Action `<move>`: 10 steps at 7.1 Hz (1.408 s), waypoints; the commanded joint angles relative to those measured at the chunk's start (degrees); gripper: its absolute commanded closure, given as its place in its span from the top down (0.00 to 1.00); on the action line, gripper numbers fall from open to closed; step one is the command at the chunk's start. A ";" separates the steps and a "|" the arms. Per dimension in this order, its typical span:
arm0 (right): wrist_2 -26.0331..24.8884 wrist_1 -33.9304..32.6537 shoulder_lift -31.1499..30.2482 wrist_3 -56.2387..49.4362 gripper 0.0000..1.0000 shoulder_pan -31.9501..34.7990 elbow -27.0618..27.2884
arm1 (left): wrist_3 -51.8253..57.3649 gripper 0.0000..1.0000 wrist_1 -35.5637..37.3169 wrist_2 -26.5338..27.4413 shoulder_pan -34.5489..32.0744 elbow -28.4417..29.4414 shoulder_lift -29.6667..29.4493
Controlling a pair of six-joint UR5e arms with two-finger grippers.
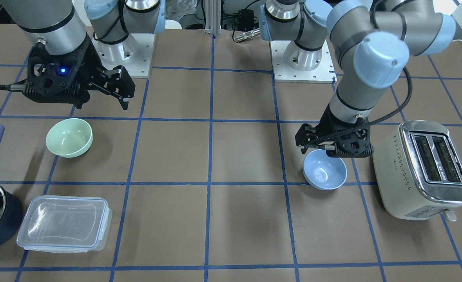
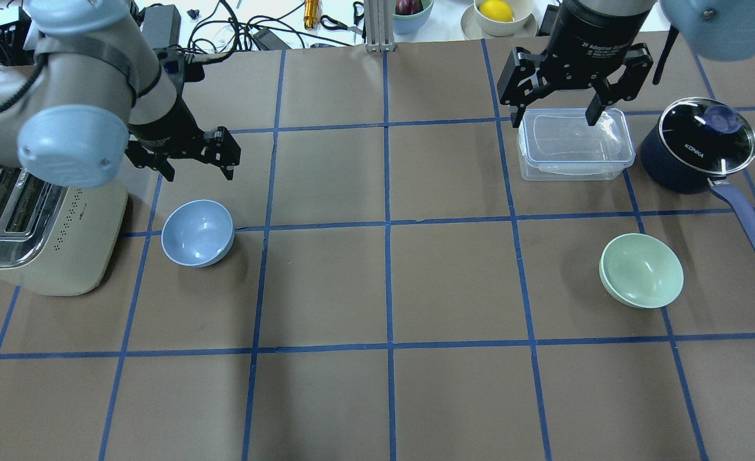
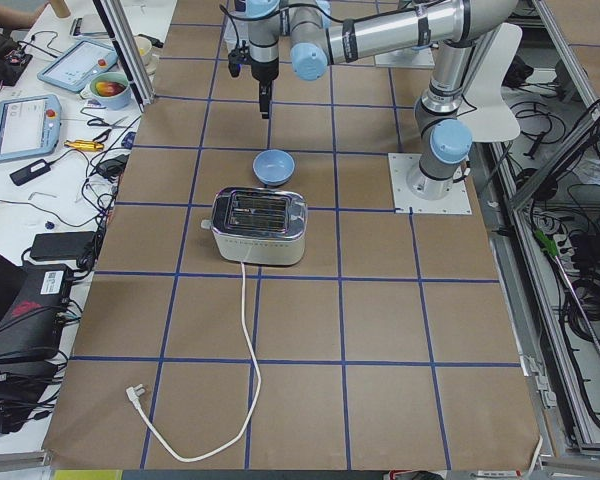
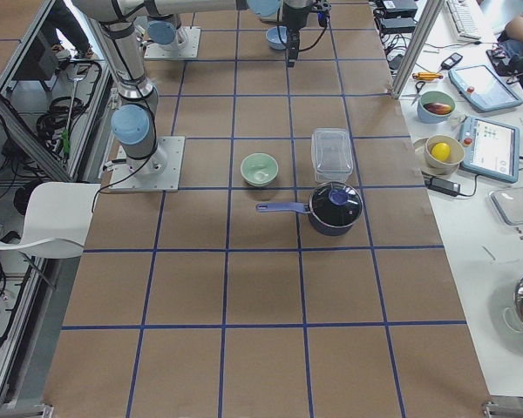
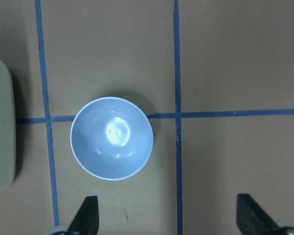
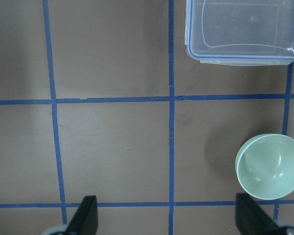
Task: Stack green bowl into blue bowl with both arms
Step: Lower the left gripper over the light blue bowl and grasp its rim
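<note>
The green bowl point(image 1: 69, 137) stands upright and empty on the table's right half; it also shows in the overhead view point(image 2: 641, 270) and at the lower right of the right wrist view point(image 6: 269, 166). The blue bowl point(image 1: 325, 169) stands upright and empty next to the toaster, also in the overhead view point(image 2: 198, 232) and the left wrist view point(image 5: 111, 138). My left gripper point(image 2: 199, 171) is open and empty, hovering above the table close by the blue bowl. My right gripper point(image 2: 554, 119) is open and empty, held high, apart from the green bowl.
A cream toaster point(image 2: 38, 224) stands just beside the blue bowl at the table's left end. A clear lidded plastic container point(image 2: 574, 144) and a dark navy saucepan point(image 2: 697, 144) with a glass lid and long handle stand beyond the green bowl.
</note>
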 commanded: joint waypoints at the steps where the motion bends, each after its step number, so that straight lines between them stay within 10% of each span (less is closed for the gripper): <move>1: 0.00 0.10 -0.01 0.00 1.00 0.04 0.03 | 0.06 1.00 13.79 0.11 0.58 -9.27 -3.64; 5: 0.09 0.10 -0.10 0.00 1.00 0.13 0.03 | 0.32 0.91 23.11 1.34 1.11 -11.76 -11.01; 6: 0.09 0.10 -0.10 0.00 1.00 0.13 0.12 | 0.33 0.47 24.03 1.17 1.02 -12.72 -11.29; 8: 0.00 0.19 -0.02 0.00 1.00 0.04 0.12 | 0.33 0.15 23.43 1.42 0.94 -13.35 -9.91; 10: 0.00 0.19 -0.01 0.00 1.00 0.04 0.12 | -2.81 0.07 20.71 1.17 -1.25 -13.09 -7.62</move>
